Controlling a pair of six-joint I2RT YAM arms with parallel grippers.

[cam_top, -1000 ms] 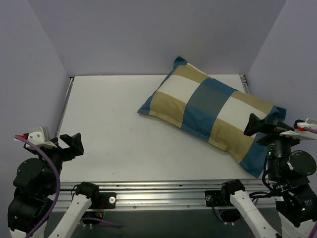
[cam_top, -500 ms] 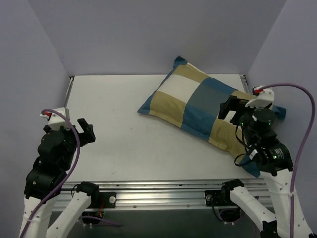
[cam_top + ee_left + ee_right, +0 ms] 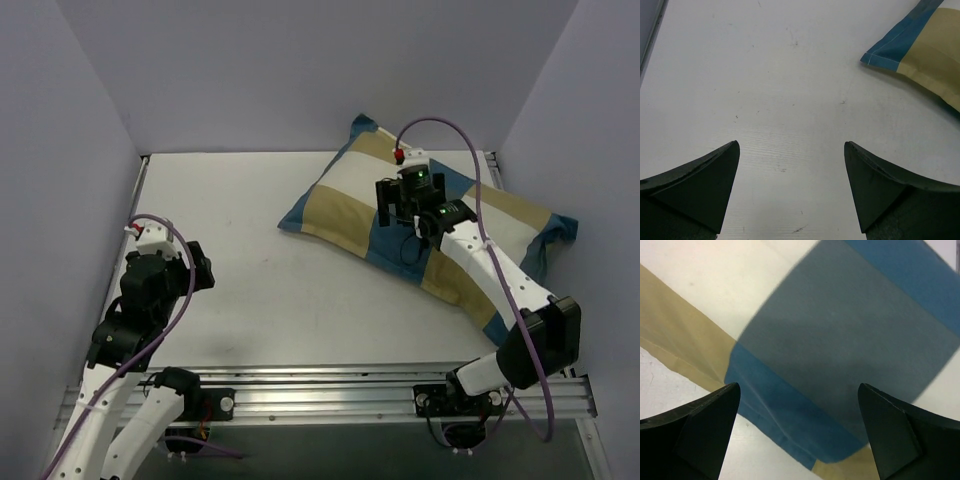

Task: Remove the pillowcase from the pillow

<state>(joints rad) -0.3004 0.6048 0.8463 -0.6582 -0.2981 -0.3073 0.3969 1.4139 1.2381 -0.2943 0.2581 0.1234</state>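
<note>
The pillowcase (image 3: 340, 200), a patchwork of blue, tan and white, lies at the right back of the table, filled out plump; the pillow inside it is hidden. My right gripper (image 3: 398, 201) is open and hovers over the middle of the pillowcase; its wrist view shows the blue patch (image 3: 840, 350) and the cover's near edge between the jaws (image 3: 799, 435). My left gripper (image 3: 200, 268) is open and empty over the bare table at the left; its wrist view (image 3: 791, 195) shows one blue corner of the pillowcase (image 3: 900, 47) far ahead to the right.
The white table (image 3: 230, 260) has grey walls on the left, back and right. A metal rail (image 3: 330, 385) runs along the near edge. The right arm's purple cable (image 3: 470, 170) loops above the pillowcase.
Both arms have swung down from their rest poses at the near corners. The right gripper has moved left and forward over the pillowcase's middle. The left gripper has moved right over the table.
</note>
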